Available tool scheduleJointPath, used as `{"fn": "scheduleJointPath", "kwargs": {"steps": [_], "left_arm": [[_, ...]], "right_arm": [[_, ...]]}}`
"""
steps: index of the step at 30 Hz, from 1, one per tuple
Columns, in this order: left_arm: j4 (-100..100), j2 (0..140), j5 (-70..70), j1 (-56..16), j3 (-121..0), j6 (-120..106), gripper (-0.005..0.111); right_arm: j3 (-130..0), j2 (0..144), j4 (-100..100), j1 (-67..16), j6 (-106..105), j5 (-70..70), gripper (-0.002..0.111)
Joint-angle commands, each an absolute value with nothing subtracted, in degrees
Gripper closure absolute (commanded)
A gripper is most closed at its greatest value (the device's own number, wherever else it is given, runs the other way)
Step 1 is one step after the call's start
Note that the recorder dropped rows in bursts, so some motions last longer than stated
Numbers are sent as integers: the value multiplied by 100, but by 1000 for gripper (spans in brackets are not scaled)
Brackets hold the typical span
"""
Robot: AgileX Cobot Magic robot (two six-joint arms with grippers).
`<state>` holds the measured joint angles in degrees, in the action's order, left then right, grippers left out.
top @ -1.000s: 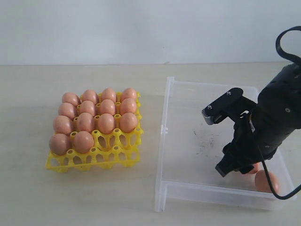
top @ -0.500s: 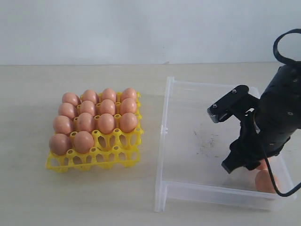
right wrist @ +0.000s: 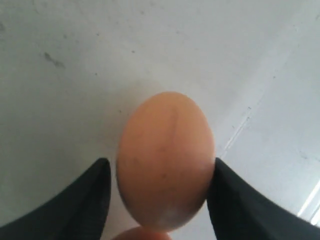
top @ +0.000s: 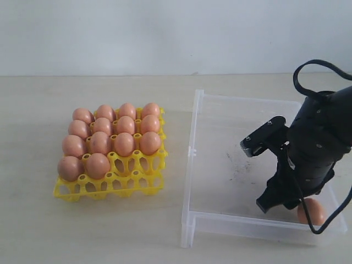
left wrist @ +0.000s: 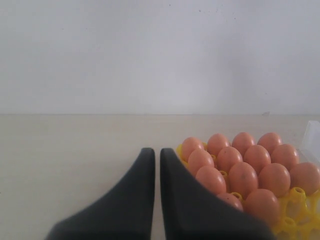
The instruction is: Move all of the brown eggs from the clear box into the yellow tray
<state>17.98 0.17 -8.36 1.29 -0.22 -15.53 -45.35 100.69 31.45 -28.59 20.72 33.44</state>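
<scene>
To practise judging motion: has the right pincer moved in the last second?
Yes. In the exterior view the right pincer has sunk toward the near wall of the clear box, and its fingers now stand either side of a brown egg.

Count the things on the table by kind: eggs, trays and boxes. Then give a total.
brown eggs: 16
yellow tray: 1
clear box: 1
Total: 18

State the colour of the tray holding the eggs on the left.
Bright yellow; the tray shows best in the exterior view.
</scene>
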Motion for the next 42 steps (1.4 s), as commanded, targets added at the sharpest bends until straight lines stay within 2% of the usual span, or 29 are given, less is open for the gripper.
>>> {"fn": "scheduleJointPath", "kwargs": {"steps": [1, 9, 11, 13, 15, 16, 20, 25, 31, 35, 37, 39, 42], "left_arm": [[1828, 0, -753, 140, 0, -1555, 103], [1828, 0, -753, 140, 0, -1555, 103], [1828, 0, -753, 140, 0, -1555, 103], [1828, 0, -753, 140, 0, -1555, 103], [1828, 0, -753, 140, 0, -1555, 103], [1828, 0, -753, 140, 0, -1555, 103], [1828, 0, -753, 140, 0, -1555, 103], [1828, 0, -753, 140, 0, -1555, 103], [1828, 0, -753, 140, 0, -1555, 103], [1828, 0, -753, 140, 0, -1555, 103], [1828, 0, -753, 140, 0, -1555, 103], [1828, 0, -753, 140, 0, -1555, 103], [1828, 0, -753, 140, 0, -1555, 103]], "right_arm": [[-4534, 10121, 3137, -2855, 2196, 2924, 56], [-4534, 10154, 3175, -2855, 2248, 2820, 57], [-4534, 10212, 3175, -2855, 2273, 2990, 61], [-4534, 10300, 3175, -2855, 2261, 3172, 76], [-4534, 10341, 3175, -2855, 2184, 3218, 101], [-4534, 10341, 3175, -2855, 2183, 3218, 108], [-4534, 10289, 3222, -2855, 2305, 2844, 109], [-4534, 9524, 3796, -2855, 3354, 838, 109], [-4495, 9394, 3717, -2868, 3610, -1454, 109], [-4006, 9394, 3643, -2868, 3153, -3676, 109], [-3866, 9601, 3631, -2868, 2790, -5101, 109], [-3879, 9975, 3662, -2868, 2667, -5921, 109], [-4247, 10758, 4137, -2868, 2645, -6342, 109]]}}
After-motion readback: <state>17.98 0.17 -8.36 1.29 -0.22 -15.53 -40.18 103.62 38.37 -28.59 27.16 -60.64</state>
